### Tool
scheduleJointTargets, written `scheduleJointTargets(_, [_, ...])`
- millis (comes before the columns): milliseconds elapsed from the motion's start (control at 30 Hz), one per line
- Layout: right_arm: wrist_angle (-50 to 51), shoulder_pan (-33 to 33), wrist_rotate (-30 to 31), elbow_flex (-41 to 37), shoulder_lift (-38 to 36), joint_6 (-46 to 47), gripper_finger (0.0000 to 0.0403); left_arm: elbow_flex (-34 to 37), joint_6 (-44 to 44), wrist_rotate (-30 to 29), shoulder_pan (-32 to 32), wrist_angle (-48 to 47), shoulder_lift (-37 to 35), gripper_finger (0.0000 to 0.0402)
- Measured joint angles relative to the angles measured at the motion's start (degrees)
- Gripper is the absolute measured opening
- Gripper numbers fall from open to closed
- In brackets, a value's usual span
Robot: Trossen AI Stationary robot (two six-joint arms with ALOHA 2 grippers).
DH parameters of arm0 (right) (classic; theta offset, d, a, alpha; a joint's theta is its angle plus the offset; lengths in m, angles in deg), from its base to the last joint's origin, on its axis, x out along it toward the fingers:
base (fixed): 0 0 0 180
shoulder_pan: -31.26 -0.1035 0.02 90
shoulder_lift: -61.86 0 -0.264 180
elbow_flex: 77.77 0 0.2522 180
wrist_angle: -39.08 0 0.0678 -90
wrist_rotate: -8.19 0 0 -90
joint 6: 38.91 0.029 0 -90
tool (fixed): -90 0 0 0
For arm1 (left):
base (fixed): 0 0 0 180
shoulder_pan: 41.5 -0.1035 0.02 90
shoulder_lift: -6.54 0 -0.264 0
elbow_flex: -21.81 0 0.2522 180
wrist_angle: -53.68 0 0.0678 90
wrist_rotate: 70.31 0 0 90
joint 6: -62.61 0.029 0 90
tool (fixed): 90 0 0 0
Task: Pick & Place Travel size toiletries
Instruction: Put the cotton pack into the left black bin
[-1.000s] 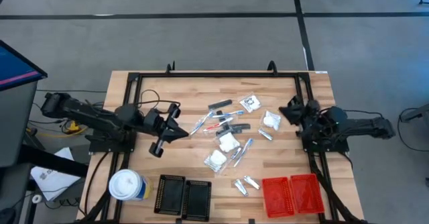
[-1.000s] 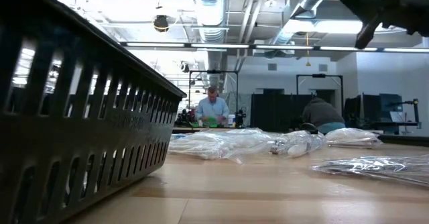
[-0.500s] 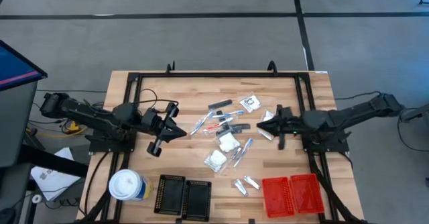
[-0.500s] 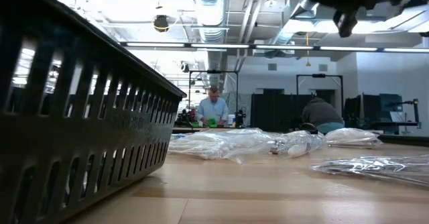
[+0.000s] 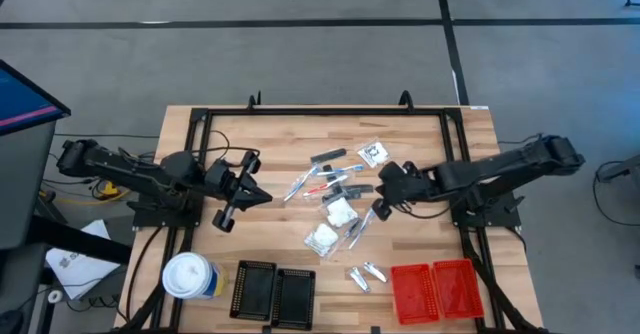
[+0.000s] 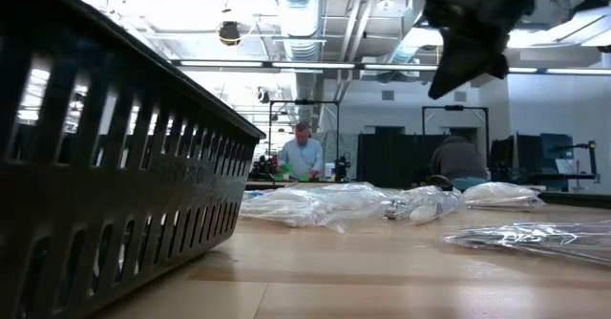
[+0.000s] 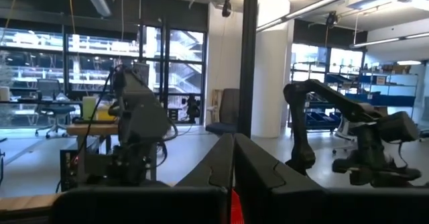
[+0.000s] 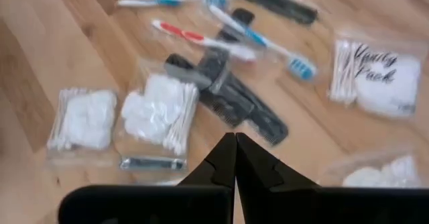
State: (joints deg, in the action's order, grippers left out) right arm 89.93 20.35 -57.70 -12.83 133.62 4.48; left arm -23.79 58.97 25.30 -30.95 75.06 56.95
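Note:
The travel size toiletries [image 5: 340, 199] lie scattered on the middle of the wooden table: white swab packets [image 8: 157, 113], toothbrushes [image 8: 258, 39], dark combs [image 8: 244, 103], a Vanity Pack bag [image 8: 379, 80] and silvery sachets [image 5: 366, 274]. My right gripper [image 5: 381, 204] hangs shut above the right part of the pile, slanting down, and touches nothing; its closed fingertips [image 8: 234, 143] point at the combs. My left gripper [image 5: 258, 197] hovers shut at the table's left, pointing level toward the pile, with its fingers [image 7: 233, 150] together.
Two black ribbed trays [image 5: 273, 292] and two red ones [image 5: 435, 287] stand along the near edge, and a white-topped canister [image 5: 190, 277] sits at the near left. A black tray wall [image 6: 105, 166] fills the left of the low view. People are far behind the table.
My right gripper has swung from above its base at the right edge toward the table's middle. It has tipped from nearly level to slanting down over the toiletries and has stayed shut. Nothing on the table has moved.

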Motion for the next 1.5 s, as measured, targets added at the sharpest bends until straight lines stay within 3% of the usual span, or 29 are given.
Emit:
scheduleJointTargets(300, [-3.0, 2.4, 1.7, 3.5, 4.0, -7.8, 0.0, 0.0, -0.3, 0.0, 0.0, -0.5, 0.7, 0.0008])
scheduleJointTargets(500, [0.1, 5.7, 16.9, 3.6, 4.2, -3.9, 0.0, 0.0, -1.4, 0.0, 0.0, -1.0, 0.7, 0.0008])
scheduleJointTargets(633, [2.0, 9.2, 17.0, 3.2, 4.3, 0.4, 0.0, 0.0, -1.8, 0.0, 0.0, -1.6, 0.7, 0.0008])
scheduleJointTargets(900, [2.0, 18.4, 7.9, -1.3, 4.4, 4.8, 0.0, 0.0, -2.9, 0.0, 0.0, -2.0, 0.7, 0.0008])
scheduleJointTargets(1100, [0.4, 35.9, -16.4, -1.3, 4.5, -1.4, 0.0, 0.0, -3.4, 0.0, 0.0, -2.1, 0.7, 0.0008])
scheduleJointTargets(1200, [-2.9, 42.3, -23.3, -1.3, 5.0, -6.5, 0.0004, 0.0, -4.4, 0.0, 0.0, -2.2, 0.7, 0.0008])
scheduleJointTargets(1333, [-4.5, 47.9, -30.8, -1.3, 5.3, -9.6, 0.0041, 0.0, -4.4, 0.2, 0.0, -2.9, 0.7, 0.0008])
scheduleJointTargets(1500, [-4.8, 50.3, -33.3, -1.3, 7.6, -9.8, 0.0128, 0.0, -4.3, 0.2, 0.0, -2.9, 0.7, 0.0008])
